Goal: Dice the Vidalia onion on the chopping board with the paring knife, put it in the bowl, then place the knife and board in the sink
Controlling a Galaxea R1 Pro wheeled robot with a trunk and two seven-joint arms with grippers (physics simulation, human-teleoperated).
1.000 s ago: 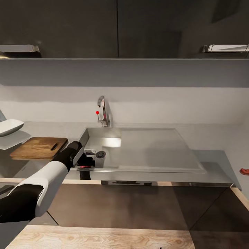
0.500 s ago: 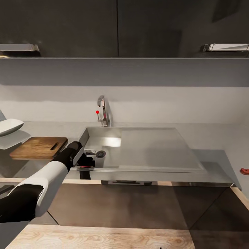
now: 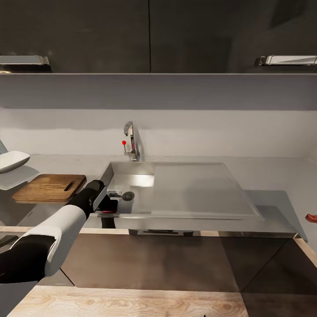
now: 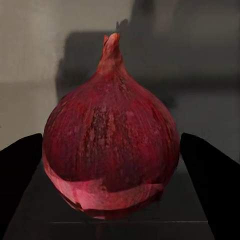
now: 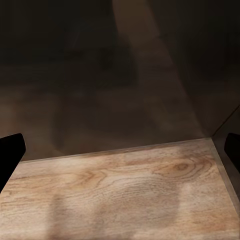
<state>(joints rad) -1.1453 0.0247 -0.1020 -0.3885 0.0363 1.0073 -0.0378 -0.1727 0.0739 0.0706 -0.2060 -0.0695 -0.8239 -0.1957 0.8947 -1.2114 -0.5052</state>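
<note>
The bowl point(image 3: 12, 161) sits on the worktop point(image 3: 273, 176) at the far left, with the chopping board point(image 3: 49, 188) just beside it. Next, the left gripper point(image 3: 110, 207) reaches over the sink's point(image 3: 185, 189) front rim near the drain. In the left wrist view its two dark fingers point(image 4: 20, 170) stand apart on either side of the whole red-skinned onion point(image 4: 111, 145), which rests upright between them; whether they touch it I cannot tell. The tap point(image 3: 131, 143) rises behind the basin. Far right lies a small red object point(image 3: 311, 217), possibly the paring knife. The right gripper's point(image 5: 120, 150) fingers are spread over the wood floor point(image 5: 120, 195). The left gripper's fingers have closed in a little since a second ago.
</note>
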